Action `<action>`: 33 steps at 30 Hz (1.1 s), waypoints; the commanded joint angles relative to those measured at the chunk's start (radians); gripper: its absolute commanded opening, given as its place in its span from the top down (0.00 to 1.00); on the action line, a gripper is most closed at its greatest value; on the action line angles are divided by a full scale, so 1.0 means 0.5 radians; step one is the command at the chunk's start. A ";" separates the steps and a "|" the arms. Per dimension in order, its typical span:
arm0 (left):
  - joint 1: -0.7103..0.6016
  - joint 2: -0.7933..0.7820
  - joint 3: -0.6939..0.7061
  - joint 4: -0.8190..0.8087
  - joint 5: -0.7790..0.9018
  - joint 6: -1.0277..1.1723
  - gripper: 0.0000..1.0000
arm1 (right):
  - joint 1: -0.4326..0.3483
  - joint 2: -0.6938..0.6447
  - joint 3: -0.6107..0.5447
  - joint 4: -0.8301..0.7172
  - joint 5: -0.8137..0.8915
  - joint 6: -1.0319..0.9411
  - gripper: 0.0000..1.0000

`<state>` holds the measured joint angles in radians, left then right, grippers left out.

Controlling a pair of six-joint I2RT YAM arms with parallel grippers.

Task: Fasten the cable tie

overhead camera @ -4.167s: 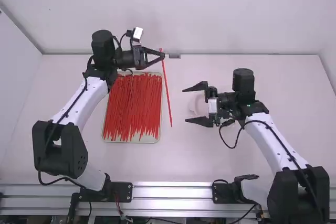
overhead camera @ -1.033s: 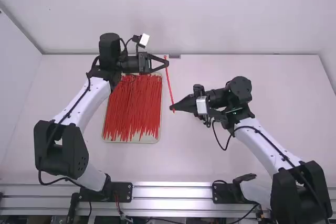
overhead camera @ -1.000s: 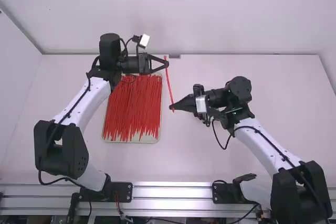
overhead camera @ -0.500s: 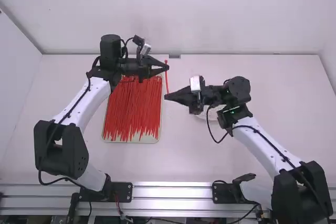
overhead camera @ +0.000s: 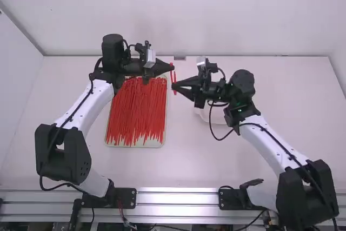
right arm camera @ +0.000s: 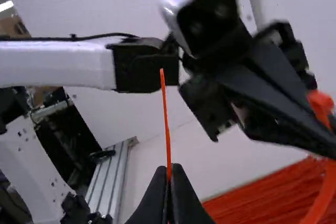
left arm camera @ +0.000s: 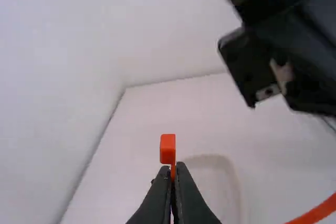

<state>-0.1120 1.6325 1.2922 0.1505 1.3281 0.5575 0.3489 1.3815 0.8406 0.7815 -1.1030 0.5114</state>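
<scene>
We read this as a robotics lab cell: a white worktop boxed in by plain white walls, the left arm and right arm bolted to an aluminium rail at its front, and a tray stocked with identical red cable ties.

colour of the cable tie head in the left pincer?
Orange-red; the cable tie head shows best in the left wrist view.

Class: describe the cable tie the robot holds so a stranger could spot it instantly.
Find the heap of red ties on the left of the table. Off its far right corner, one red tie is pinched by the left hand and the right hand. It alone is lifted clear of the heap.
</scene>
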 commanded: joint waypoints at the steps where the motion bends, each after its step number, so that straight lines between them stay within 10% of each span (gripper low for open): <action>1: -0.003 -0.015 0.050 0.043 0.051 0.082 0.98 | -0.001 0.072 0.057 0.013 0.011 0.117 1.00; 33: -0.012 -0.015 0.050 0.265 0.290 0.555 0.98 | 0.010 0.272 0.057 0.256 0.106 0.480 1.00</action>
<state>-0.1158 1.6325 1.2922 0.2771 1.4475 0.8181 0.3485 1.5101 0.8406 0.9077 -1.0618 0.7540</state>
